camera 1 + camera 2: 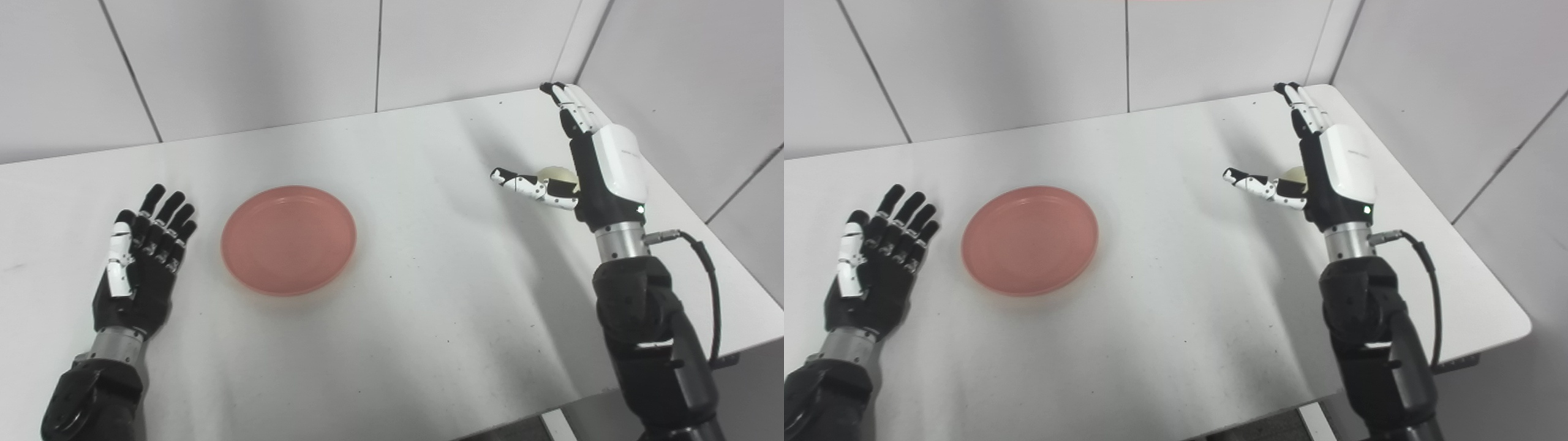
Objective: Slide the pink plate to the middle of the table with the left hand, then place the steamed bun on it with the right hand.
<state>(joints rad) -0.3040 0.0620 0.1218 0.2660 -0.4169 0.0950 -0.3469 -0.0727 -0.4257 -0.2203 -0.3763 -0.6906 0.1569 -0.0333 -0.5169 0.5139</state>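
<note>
1. The right hand (603,168), black with a white back plate, stood on edge over the right side of the table, its fingers stretched straight toward the far wall and its thumb stuck out to the left. It was wide open and held nothing.

2. Tucked in the crook between that thumb and the palm sat the small, round, cream-white steamed bun (558,177), mostly hidden behind the hand. I judged the hand had been set there so that the fingers could curl round the bun; whether it already touched the bun I could not tell.

3. The left hand (876,266), black with a white strip along its thumb, lay palm up near the left edge of the table, fingers spread and empty. It rested just beside the plate but apart from it, which looked to me like a hand waiting out of the way.

4. The shallow round pink plastic plate (1030,240) sat flat and bare between the two hands, nearer the left one and a little left of the table's middle. Well apart from the bun, it read as roughly where the slide was meant to leave it.

5. The white matte table (429,318) stood in a corner of pale panelled walls. By my reckoning, the bun was what remained to be dealt with.
</note>
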